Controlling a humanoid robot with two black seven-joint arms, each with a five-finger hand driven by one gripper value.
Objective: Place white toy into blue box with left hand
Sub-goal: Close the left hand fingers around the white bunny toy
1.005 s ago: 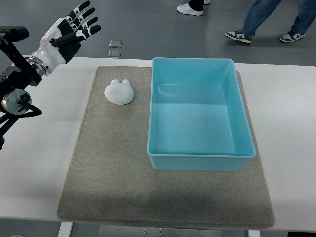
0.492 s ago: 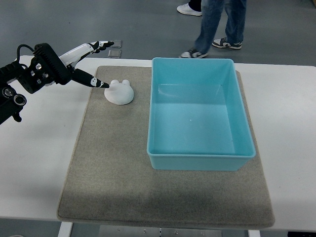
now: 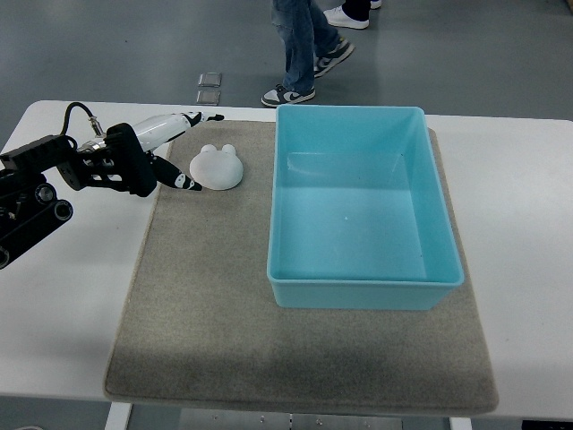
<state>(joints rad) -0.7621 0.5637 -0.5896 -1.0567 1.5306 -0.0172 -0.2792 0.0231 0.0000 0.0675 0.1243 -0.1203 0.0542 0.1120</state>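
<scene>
Mat (image 3: 206, 331): grey felt, rectangular, laid flat on the white table (image 3: 63, 340); it carries both the box and the toy.

Blue box (image 3: 363, 294): light blue plastic, rectangular, open at the top, upright on the right half of the mat. Nothing shows inside it. Its near wall sits well in from the mat's near edge; its far wall reaches almost to the mat's far edge.

Left hand (image 3: 157, 157): enters from the picture's left edge on a black jointed arm with a cable at the wrist. Fingers apart and holding nothing: one white finger (image 3: 183, 123) stretches out beyond the toy's far-left side, while a dark-tipped finger (image 3: 185, 183) lies low at the toy's near-left edge, touching it or just short of it; which cannot be told.

White toy (image 3: 218, 167): small rounded dome with two ear-like bumps on its far side, resting on the mat's far-left part, left of the blue box and apart from it, outside the box.

Person (image 3: 304, 45): legs in jeans and sneakers on the grey floor beyond the table.
</scene>
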